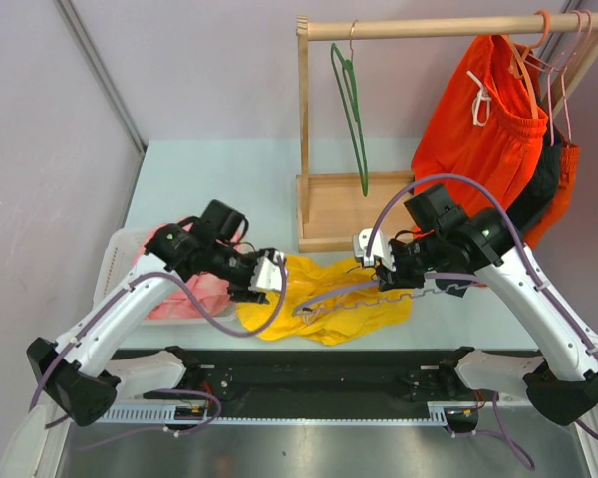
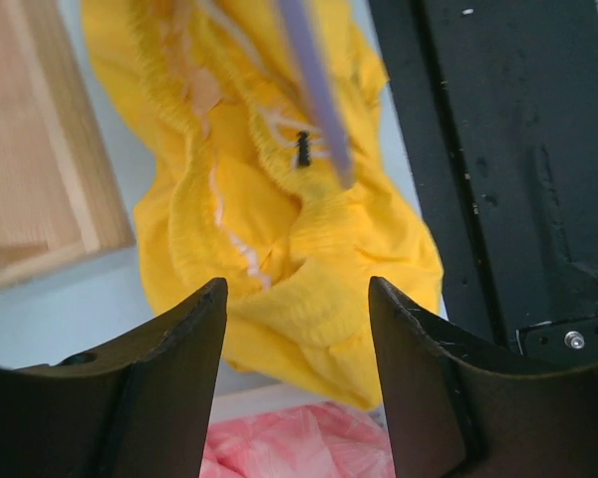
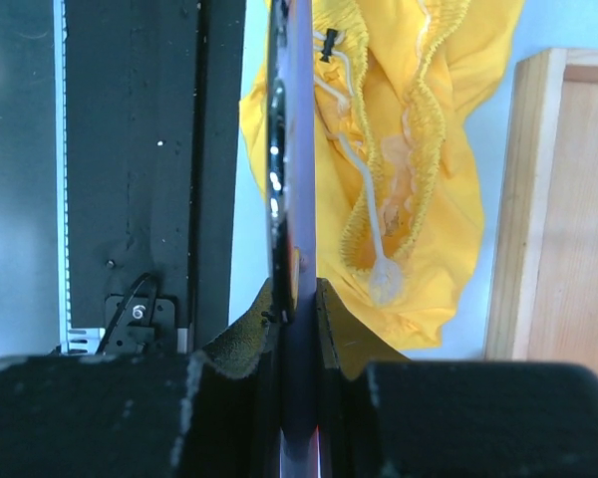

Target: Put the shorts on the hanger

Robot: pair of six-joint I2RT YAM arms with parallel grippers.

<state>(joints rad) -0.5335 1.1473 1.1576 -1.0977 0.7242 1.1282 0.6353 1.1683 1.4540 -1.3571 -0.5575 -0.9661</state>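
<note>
The yellow shorts point(image 1: 329, 299) lie crumpled on the table between the arms, waistband and white drawstring point(image 3: 364, 214) facing up. My right gripper point(image 1: 387, 277) is shut on the pale lilac hanger point(image 1: 379, 296), whose wavy bar reaches left over the shorts; in the right wrist view the hanger point(image 3: 291, 149) runs edge-on from between the jaws. My left gripper point(image 1: 271, 282) is open and empty at the shorts' left edge; in the left wrist view its fingers point(image 2: 184, 329) frame the yellow fabric point(image 2: 299, 269), with the hanger tip point(image 2: 317, 90) above.
A pink cloth point(image 1: 194, 289) lies in a white basket point(image 1: 115, 261) at the left. A wooden rack point(image 1: 324, 214) at the back holds a dark green hanger point(image 1: 354, 110) and orange-red shorts point(image 1: 483, 129). A black bar point(image 1: 319, 363) runs along the near table edge.
</note>
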